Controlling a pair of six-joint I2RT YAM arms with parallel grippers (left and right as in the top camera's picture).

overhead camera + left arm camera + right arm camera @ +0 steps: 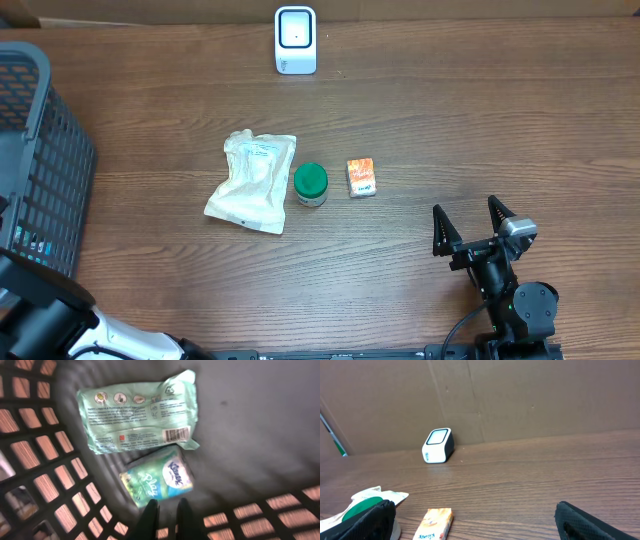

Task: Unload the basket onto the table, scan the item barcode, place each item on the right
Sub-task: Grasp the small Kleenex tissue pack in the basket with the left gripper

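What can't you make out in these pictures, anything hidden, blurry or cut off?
- Left wrist view: the print and barcode on the green pack are smeared by blur.
- Overhead view: the contents of the basket are hidden behind its dark mesh wall.
- Overhead view: the label on the orange box is too small to read.
- Right wrist view: the bottom edge cuts off the orange box, and the green-lidded jar is mostly hidden behind a finger of the right gripper.

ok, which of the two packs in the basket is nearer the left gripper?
The small Kleenex pack, just ahead of the left gripper; the larger pale-green pack with the barcode lies beyond it.
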